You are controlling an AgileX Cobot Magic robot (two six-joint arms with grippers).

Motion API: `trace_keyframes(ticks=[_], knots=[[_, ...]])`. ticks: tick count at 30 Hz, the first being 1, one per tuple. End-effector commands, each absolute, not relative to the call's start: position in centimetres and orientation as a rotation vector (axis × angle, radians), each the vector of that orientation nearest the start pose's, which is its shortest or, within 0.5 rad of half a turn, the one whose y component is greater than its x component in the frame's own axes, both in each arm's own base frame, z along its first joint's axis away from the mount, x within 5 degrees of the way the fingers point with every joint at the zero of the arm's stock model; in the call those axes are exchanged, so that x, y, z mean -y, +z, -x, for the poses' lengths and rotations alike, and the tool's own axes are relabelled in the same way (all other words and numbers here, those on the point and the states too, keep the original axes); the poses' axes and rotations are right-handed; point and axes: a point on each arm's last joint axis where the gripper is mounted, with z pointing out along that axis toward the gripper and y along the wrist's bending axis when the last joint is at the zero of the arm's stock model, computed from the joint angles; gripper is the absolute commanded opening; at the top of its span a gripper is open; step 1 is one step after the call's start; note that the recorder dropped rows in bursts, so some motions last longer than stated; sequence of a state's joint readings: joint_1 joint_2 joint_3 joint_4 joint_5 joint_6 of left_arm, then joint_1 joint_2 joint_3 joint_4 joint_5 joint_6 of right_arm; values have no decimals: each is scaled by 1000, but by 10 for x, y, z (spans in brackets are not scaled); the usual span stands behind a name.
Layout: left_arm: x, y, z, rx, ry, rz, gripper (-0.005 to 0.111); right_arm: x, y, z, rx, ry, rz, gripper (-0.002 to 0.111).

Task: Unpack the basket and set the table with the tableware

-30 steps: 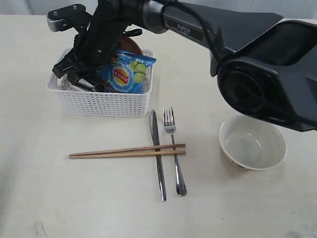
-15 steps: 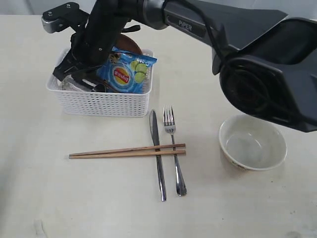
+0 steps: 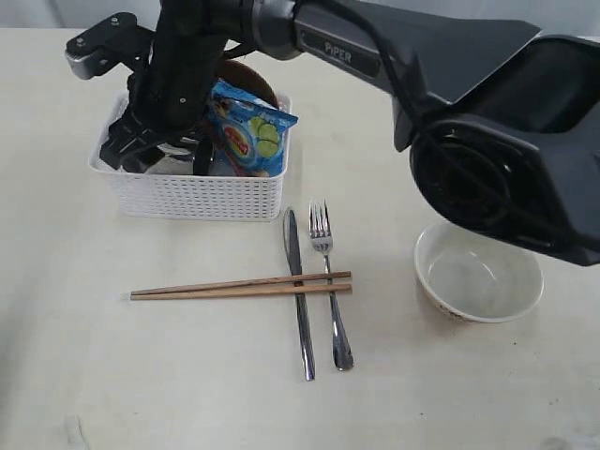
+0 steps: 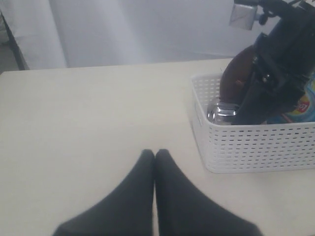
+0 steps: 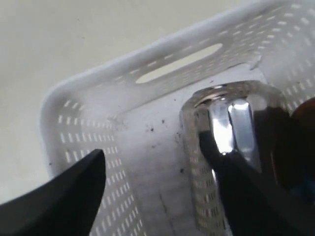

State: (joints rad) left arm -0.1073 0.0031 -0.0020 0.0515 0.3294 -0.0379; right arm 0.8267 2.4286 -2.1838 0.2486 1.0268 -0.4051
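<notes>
Looking over the exterior view, I have the basket (image 3: 192, 197) at about 10 o'clock on the counter (image 3: 84, 375), and the right arm reaches across into its 9 o'clock end. The right jaws are spread wide. In the wrist view one finger (image 5: 64, 196) shows near the basket's corner and the other lies in front of the steel cup (image 5: 231, 113), with a clear gap between them. I cannot tell whether that second finger touches the cup.

A blue chip bag (image 3: 248, 131) stands at the basket's 3 o'clock end, with a brown plate (image 3: 248, 80) behind it toward 12 o'clock.

The left jaws are pressed together on nothing, over bare counter and apart from the basket.

On the counter, toward 6 o'clock of the basket, the knife (image 3: 298, 291) and fork (image 3: 330, 281) lie side by side. The chopsticks (image 3: 216, 288) lie across both, running 9 to 3 o'clock. The bowl (image 3: 478, 272) sits upright near 4 o'clock, well apart from them.
</notes>
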Motion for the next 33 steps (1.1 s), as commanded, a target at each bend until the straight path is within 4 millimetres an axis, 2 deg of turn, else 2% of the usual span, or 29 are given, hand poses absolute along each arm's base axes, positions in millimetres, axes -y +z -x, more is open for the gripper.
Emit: trace_keyframes(ticks=[1,9,13,17,26,33], knots=[[5,184,-54,-1800,-61,-101,0,-398,155,-338,-2382,338,1578,64],[5,184,-54,-1800,-61,-101,0,-397,132,-341,-2420,280,1597,56],[5,184,-54,-1800,-61,-101,0,-394,130,-343,-2433,222,1588,54],[5,184,-54,-1800,-61,-101,0,-394,146,-343,-2410,237,1568,53],[5,184,-54,-1800,-61,-101,0,-388,207,-338,-2339,257,1493,53],[5,184,-54,-1800,-61,-101,0,-379,226,-337,-2357,189,1454,53]])
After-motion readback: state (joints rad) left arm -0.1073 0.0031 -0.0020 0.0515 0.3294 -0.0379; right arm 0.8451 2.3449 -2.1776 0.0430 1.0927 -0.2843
